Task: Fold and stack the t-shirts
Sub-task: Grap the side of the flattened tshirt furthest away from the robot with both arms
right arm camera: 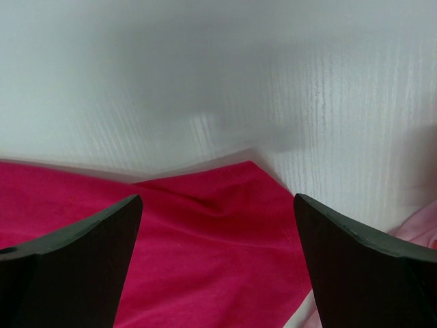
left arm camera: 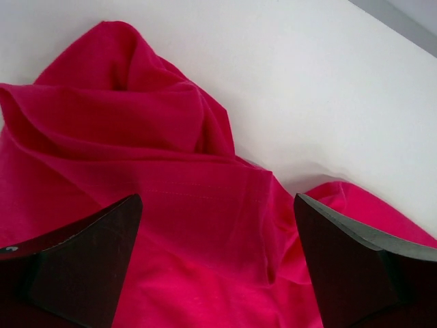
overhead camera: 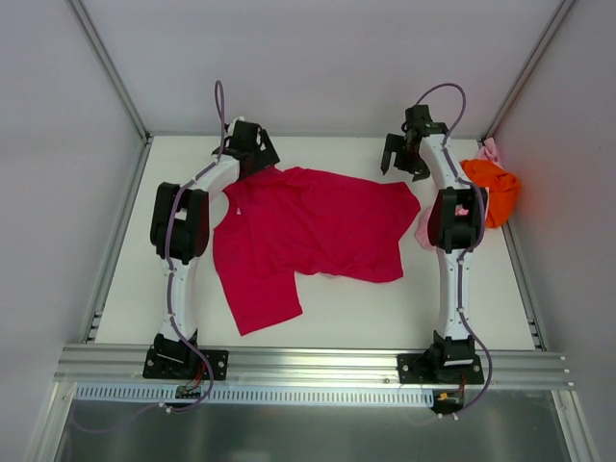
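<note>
The crimson t-shirt (overhead camera: 308,236) lies spread and wrinkled across the middle of the white table, one part hanging toward the near left. My left gripper (overhead camera: 258,162) is open over its bunched far-left corner; in the left wrist view the cloth (left arm camera: 136,123) lies between and below the spread fingers of the gripper (left arm camera: 217,199). My right gripper (overhead camera: 402,168) is open and empty just above the shirt's far-right corner (right arm camera: 205,260), seen between the fingers of the gripper (right arm camera: 217,199). The orange t-shirt (overhead camera: 493,188) lies crumpled at the right wall. The pale pink t-shirt (overhead camera: 491,149) peeks out behind it.
Pale pink cloth also shows under the right arm (overhead camera: 422,231) and at the right wrist view's edge (right arm camera: 418,229). Grey walls close the table (overhead camera: 337,322) on three sides. A metal rail (overhead camera: 308,366) runs along the near edge by the arm bases.
</note>
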You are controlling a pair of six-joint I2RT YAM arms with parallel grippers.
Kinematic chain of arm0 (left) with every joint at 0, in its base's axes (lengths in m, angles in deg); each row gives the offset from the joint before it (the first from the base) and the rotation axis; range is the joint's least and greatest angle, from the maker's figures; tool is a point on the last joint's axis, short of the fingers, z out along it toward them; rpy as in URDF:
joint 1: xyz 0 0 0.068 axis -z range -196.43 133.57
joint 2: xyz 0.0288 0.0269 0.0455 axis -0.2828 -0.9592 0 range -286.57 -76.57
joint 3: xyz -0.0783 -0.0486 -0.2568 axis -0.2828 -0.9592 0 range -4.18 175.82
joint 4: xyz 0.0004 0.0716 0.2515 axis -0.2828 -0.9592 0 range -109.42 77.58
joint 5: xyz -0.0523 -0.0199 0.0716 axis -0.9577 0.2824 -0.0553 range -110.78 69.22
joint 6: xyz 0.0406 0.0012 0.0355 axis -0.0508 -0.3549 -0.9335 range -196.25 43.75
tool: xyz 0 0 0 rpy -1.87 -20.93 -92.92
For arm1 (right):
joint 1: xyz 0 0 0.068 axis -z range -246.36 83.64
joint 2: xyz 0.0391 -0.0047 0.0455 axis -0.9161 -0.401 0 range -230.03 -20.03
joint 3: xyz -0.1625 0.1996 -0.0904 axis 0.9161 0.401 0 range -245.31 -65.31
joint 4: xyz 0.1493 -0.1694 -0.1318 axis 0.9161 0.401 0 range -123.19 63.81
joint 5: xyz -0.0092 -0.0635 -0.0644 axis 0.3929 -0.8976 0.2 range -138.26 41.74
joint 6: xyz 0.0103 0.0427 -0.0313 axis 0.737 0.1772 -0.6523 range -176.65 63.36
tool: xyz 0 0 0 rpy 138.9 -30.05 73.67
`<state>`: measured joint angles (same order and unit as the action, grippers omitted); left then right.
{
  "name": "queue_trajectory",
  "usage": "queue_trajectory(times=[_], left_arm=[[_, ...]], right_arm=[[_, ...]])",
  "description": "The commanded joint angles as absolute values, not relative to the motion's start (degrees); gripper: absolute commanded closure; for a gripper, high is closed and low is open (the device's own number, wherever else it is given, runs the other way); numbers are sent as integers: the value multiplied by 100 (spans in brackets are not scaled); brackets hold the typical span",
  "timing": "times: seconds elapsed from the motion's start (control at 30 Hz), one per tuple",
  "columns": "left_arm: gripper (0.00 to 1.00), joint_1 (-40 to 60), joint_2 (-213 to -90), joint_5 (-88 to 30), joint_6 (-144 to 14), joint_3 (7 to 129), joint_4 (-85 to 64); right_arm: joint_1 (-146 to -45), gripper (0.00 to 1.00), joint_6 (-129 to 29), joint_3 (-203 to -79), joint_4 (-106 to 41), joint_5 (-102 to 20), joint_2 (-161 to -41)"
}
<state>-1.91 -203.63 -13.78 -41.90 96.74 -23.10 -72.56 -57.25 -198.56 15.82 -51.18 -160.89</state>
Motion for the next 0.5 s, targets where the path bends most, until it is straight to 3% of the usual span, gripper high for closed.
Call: queue_trajectory(times=[0.0, 0.13, 0.2, 0.27, 0.33, 0.4, 0.47], left_arm=[[5, -228, -20356, -1067, -4039, 9927, -2429], [32, -245, -20427, -1015, -4022, 9988, -2473], [30, -245, -20453, -944, -4022, 9979, -2482], [21, -254, -20497, -953, -3996, 10006, -2499], [23, -263, -20515, -971, -3995, 10006, -2499], [31, -289, -20550, -1014, -3987, 10023, -2482], [28, -316, -20611, -1050, -3960, 10058, -2543]], right_arm=[[-7269, 1, -5682, -19951, 1532, -4888, -16145], [-7251, 1, -5682, -19969, 1497, -4669, -16198], [-7260, 1, -5524, -19969, 1462, -4668, -16215], [-7251, 1, -5480, -19995, 1453, -4677, -16250], [-7251, 1, -5480, -20048, 1471, -4677, -16303], [-7242, 1, -5427, -20110, 1523, -4686, -16399], [-7225, 1, -5392, -20118, 1559, -4686, -16452]])
